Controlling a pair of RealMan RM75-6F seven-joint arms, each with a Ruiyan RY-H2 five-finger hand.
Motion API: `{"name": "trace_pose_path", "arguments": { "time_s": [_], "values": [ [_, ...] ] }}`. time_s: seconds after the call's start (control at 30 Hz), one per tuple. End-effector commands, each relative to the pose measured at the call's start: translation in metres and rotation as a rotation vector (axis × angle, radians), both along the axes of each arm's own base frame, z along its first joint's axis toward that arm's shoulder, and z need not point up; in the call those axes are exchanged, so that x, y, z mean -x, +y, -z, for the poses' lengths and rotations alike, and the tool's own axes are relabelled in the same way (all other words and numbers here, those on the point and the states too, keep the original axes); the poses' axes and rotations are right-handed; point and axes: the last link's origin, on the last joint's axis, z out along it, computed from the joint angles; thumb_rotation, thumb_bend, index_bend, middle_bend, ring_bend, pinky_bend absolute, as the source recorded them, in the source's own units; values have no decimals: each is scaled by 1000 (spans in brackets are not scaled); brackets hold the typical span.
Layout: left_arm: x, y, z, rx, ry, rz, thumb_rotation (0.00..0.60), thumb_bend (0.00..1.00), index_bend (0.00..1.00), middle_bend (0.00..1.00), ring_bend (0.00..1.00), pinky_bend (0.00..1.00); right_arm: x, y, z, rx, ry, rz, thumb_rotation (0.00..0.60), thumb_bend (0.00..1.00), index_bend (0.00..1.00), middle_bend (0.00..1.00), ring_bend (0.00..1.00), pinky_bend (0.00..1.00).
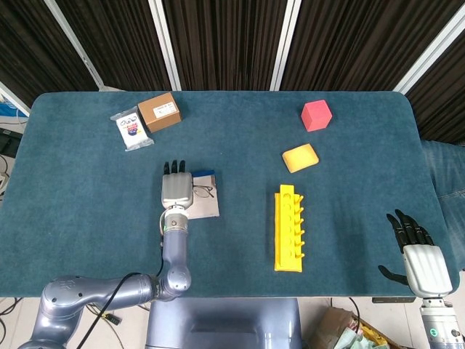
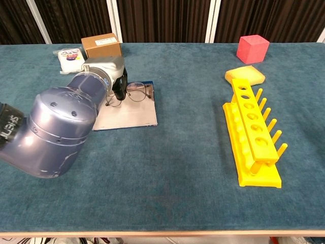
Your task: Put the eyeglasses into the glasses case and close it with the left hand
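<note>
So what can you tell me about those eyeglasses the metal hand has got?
The eyeglasses have a thin dark wire frame with two round clear lenses. The left hand holds them in the middle, between the lenses, and they sit over the far part of the flat grey glasses case, which has a blue far edge. Whether they touch the case cannot be told.

Head view looks straight down from high; chest view looks low across the table [image 2: 167,168], nearer. Both share the table.
</note>
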Motion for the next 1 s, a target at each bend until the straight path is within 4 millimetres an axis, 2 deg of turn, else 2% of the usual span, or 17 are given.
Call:
{"name": "trace_pose_path", "arguments": {
  "time_s": [0.03, 0.67, 1.0],
  "values": [
    [0, 1, 3, -1, -8, -8, 600, 470, 544, 90, 0, 0, 0, 0, 0, -1, 0, 1, 600, 140, 0, 0, 86, 187],
    [1, 12, 16, -41, -28, -78, 600, 468, 492, 90, 0, 0, 1, 0, 0, -3, -6, 8, 600, 144, 0, 0, 85, 187],
    [1, 9, 13, -45, -37, -63, 600, 467, 392, 90, 0, 0, 1, 0, 0, -5, -7, 8, 600, 144, 0, 0, 86, 187]
  ]
}}
